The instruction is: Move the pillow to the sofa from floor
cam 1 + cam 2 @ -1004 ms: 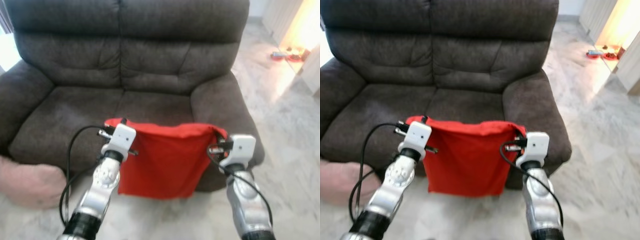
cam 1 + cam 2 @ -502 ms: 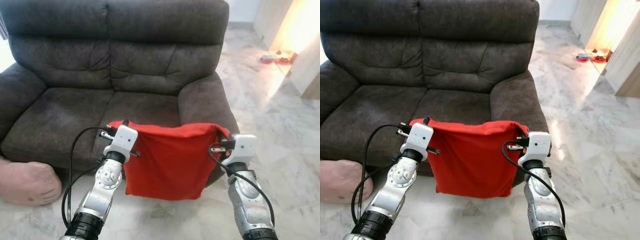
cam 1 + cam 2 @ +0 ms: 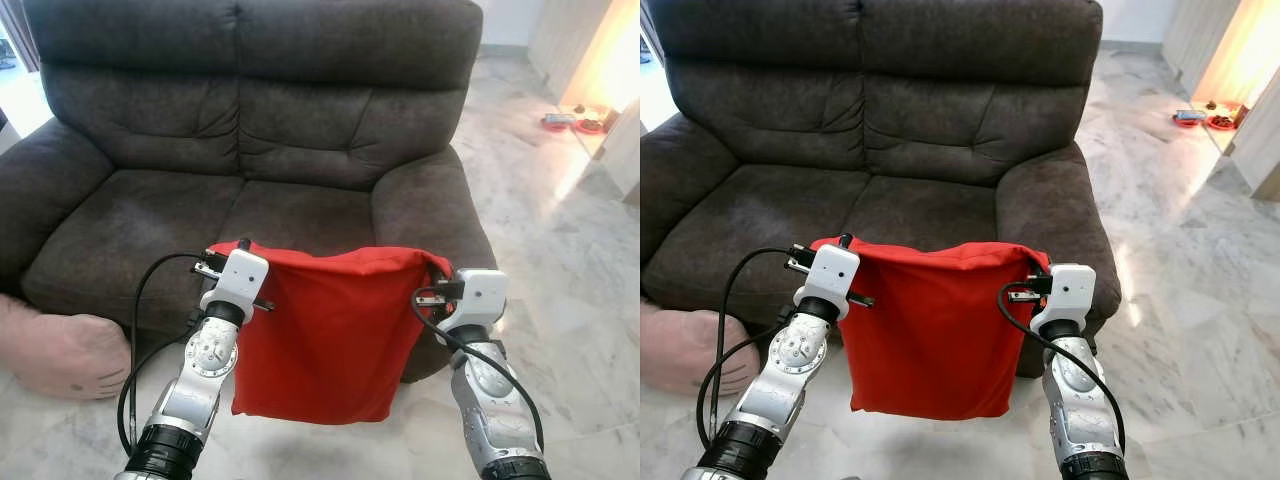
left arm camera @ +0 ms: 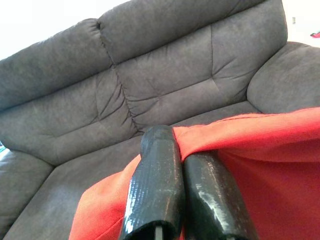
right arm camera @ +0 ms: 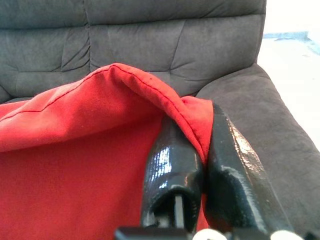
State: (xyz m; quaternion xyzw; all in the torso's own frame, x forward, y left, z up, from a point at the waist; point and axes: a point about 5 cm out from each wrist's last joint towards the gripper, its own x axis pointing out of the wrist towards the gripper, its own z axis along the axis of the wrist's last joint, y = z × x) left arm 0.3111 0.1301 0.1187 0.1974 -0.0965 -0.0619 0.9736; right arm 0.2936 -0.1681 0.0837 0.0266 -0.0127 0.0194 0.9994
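A flat red pillow (image 3: 325, 335) hangs between my two arms in front of the dark brown sofa (image 3: 270, 150). My left gripper (image 4: 172, 145) is shut on its upper left corner, where red cloth is pinched between the black fingers (image 4: 155, 185). At the upper right corner my right gripper (image 5: 192, 145) is shut on the seam. The pillow's top edge is level with the front of the seat cushions (image 3: 180, 220), and its bottom hangs above the floor.
A pink cushion (image 3: 60, 350) lies on the marble floor (image 3: 580, 300) by the sofa's left arm. At the far right, small bowls (image 3: 575, 120) stand in a sunlit doorway. Open floor stretches to the right of the sofa.
The camera has shifted, so the sofa sits differently in the frame. The pillow stays stretched between both grippers, and more of its lower edge shows now.
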